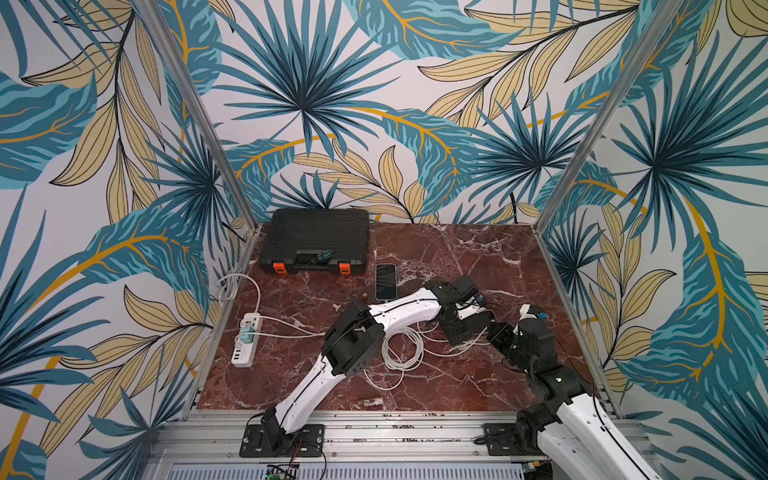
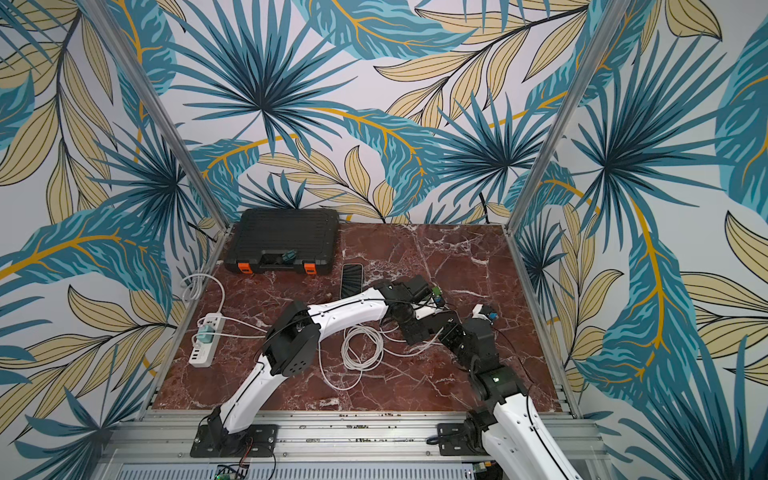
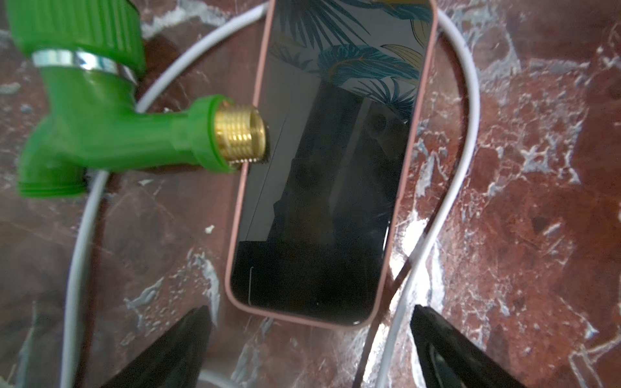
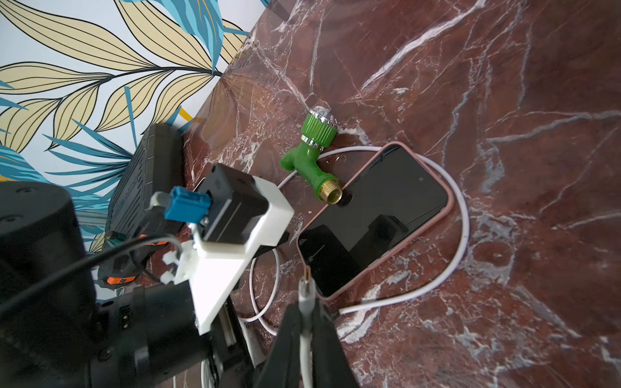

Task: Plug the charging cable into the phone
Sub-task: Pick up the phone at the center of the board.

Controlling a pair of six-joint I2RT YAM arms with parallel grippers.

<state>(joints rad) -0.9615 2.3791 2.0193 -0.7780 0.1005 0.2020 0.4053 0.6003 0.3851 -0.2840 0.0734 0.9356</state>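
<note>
Just short of the phone [image 4: 376, 218], the right claw [image 4: 306, 314] pinches the cable plug [image 4: 304, 289], tip not in yet; left claw [image 3: 311, 310] hangs wide open above it.

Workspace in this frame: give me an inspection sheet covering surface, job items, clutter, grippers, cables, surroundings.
Surface: red-brown marble tabletop.
Job's things: pink-cased phone lying flat, screen dark; cable plug close to its near end, not inserted.
Clutter: green tap, brass end at the phone's edge; black tool case; second phone beside that case.
Grippers: left gripper open over the phone's end; right gripper shut on the cable plug.
Cables: white charging cable loops round the phone and coils on the table; power strip at the edge.
Surroundings: leaf-patterned walls, aluminium frame.
</note>
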